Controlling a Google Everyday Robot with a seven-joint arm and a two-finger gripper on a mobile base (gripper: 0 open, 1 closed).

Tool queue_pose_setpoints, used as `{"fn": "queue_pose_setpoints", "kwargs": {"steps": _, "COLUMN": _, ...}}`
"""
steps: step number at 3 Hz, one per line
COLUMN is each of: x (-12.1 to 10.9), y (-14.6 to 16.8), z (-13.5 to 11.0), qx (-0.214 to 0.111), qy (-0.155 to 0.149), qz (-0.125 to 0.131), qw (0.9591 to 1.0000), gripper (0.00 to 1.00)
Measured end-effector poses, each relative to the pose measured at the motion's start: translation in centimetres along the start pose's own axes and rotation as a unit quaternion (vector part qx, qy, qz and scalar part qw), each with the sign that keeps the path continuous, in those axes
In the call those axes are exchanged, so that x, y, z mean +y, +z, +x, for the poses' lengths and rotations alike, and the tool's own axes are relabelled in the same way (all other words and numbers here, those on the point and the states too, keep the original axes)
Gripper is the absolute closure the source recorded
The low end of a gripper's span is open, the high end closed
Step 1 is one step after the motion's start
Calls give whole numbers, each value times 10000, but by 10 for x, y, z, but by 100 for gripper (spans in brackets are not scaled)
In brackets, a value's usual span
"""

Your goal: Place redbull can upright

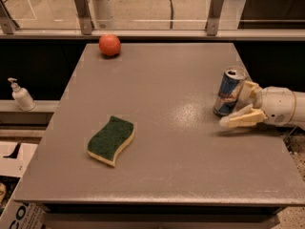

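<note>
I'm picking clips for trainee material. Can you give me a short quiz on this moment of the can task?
1. True or false: the can is lying on its side.
2. Where is the gripper? A) at the left edge of the table. B) at the can, near the table's right edge. C) high above the table's middle.
3. Which thing lies nearest the table's front edge?

Key: 1, false: the can stands upright. 2, B. 3, the sponge.
</note>
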State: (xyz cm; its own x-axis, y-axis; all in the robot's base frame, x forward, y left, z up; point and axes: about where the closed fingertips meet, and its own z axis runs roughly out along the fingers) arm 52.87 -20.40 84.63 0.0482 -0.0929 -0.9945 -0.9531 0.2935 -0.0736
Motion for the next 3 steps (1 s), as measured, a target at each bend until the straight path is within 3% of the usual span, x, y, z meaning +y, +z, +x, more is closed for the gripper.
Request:
{"fn": "queue_pose_setpoints", "kwargs": {"steps": 2, "x": 3, "y": -9, "z": -14, "qx": 105, "qy": -160, "qz": -42, "qw": 9998, "gripper": 0}}
{"fn": "queue_pose_setpoints", "kwargs": {"steps": 3, "x": 12, "y": -28, "z": -26, "qx": 358, "qy": -389, "qz": -59, "qw": 9986, "gripper": 0}}
